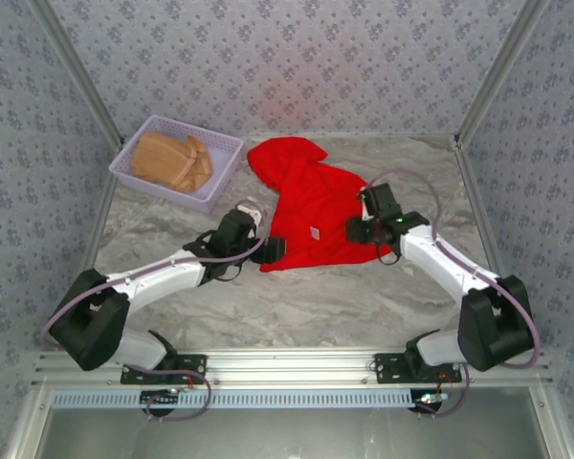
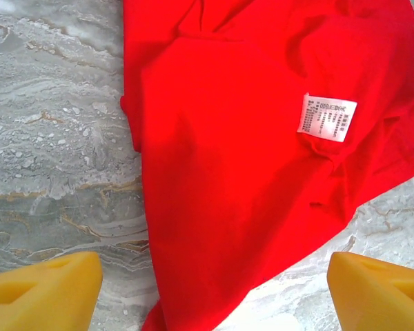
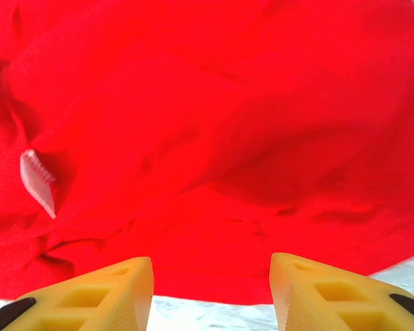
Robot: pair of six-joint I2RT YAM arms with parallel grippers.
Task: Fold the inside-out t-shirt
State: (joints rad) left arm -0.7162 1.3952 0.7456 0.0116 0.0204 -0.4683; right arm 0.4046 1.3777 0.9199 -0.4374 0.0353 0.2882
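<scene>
I see the red t-shirt [image 1: 311,215] crumpled mid-table, care label [image 2: 329,117] facing up. Left gripper [image 2: 214,286] is wide open and empty over the shirt's near-left hem corner. Right gripper [image 3: 210,286] is partly open and empty at the right-side hem. The table [image 1: 316,306] is bare on the near side. The basket [image 1: 160,191] sits back-left, apart from the shirt.

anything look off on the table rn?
The red t-shirt lies rumpled and askew, bunched into a lump at its far end, not spread flat. Its white care label faces up, so the inside is showing. The basket of tan folded cloth looks tidy.
</scene>
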